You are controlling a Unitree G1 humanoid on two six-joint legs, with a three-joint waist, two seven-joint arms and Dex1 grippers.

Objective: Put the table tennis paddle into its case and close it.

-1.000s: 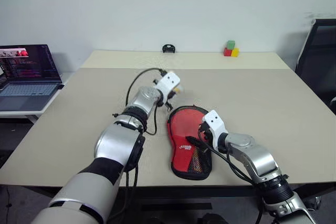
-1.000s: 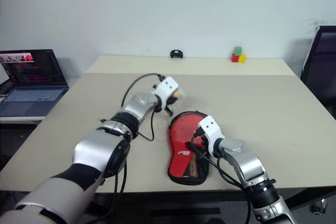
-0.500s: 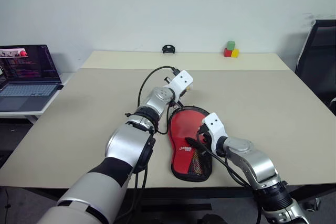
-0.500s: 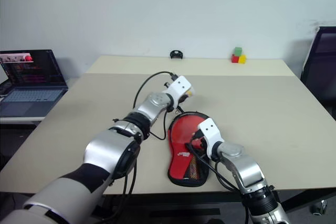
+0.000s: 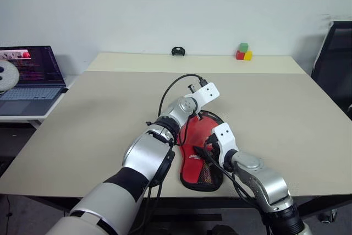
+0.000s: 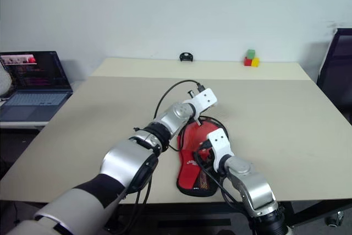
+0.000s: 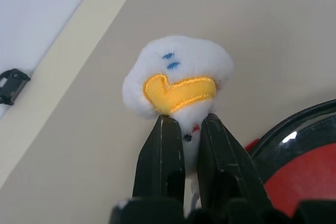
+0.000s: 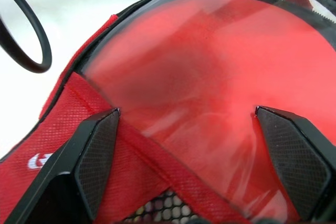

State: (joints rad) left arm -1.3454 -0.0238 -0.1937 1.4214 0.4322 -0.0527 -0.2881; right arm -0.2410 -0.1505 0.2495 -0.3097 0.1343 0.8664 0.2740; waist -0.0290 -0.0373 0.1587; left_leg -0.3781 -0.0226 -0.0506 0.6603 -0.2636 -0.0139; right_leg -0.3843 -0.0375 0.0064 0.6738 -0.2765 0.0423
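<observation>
Right gripper (image 8: pixel 186 150), jaws spread wide, poised over the red case (image 5: pixel 201 160) at the table's (image 5: pixel 286 114) near edge; the paddle's (image 8: pixel 210 61) red face shows inside. Beyond, left gripper (image 7: pixel 184 140) clenched on a white-and-yellow plush charm (image 7: pixel 178 80) at the case's far rim.

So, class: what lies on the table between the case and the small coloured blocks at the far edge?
Bare tabletop. In the left eye view nothing lies between the case and the coloured blocks.
</observation>
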